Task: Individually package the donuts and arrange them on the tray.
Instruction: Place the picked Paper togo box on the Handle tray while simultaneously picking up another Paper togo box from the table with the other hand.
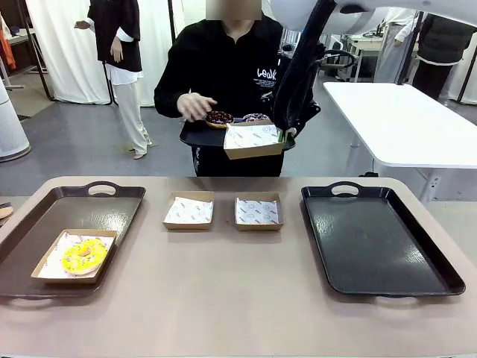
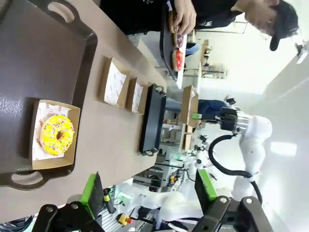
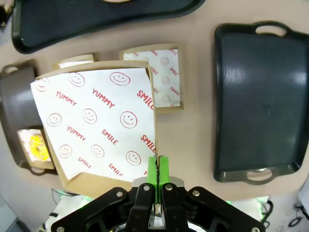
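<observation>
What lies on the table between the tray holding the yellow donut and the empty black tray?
Two empty paper-lined boxes, side by side: the left box and the right box, with bare table around them. The front view shows this.

The right gripper [image 3: 156,163] and left gripper [image 2: 148,187] are black jointed linkages dotted with silver screws, tipped with bright green pads. The right arm [image 2: 255,137] has a glossy white shell, a black cable [image 2: 211,153] looping beside its wrist. The person [image 1: 223,71] wears a black sweatshirt with pale chest lettering.
</observation>
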Robot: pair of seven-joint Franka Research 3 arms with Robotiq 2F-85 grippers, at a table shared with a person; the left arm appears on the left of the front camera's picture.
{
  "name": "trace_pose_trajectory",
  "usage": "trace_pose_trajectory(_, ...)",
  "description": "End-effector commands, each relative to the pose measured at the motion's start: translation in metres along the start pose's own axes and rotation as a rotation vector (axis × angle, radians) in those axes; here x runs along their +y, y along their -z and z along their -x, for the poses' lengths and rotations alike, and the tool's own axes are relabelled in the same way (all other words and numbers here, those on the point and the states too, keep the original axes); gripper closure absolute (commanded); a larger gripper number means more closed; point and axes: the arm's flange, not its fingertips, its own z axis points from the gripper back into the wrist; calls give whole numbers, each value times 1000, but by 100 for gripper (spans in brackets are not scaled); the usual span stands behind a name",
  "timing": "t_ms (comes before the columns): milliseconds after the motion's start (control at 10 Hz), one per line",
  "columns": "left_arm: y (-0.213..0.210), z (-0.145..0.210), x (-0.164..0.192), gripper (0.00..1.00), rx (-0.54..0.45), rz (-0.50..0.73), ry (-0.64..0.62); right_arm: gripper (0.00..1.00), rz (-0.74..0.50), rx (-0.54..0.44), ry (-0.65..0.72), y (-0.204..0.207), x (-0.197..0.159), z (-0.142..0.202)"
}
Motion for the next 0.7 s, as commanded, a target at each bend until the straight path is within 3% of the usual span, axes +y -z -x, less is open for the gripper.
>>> trace_pose_trajectory(0,-1,-13,12,0,35,15,-18,100,37,26,31,0,3,-13)
trace_pose_trajectory(300,24,-31,17,0,96,-77,-45,100,5,13,9,1,-1,-5)
trace_pose_trajectory(600,32,-27,20,0,95,-50,-64,100,5,13,9,1,-1,-5)
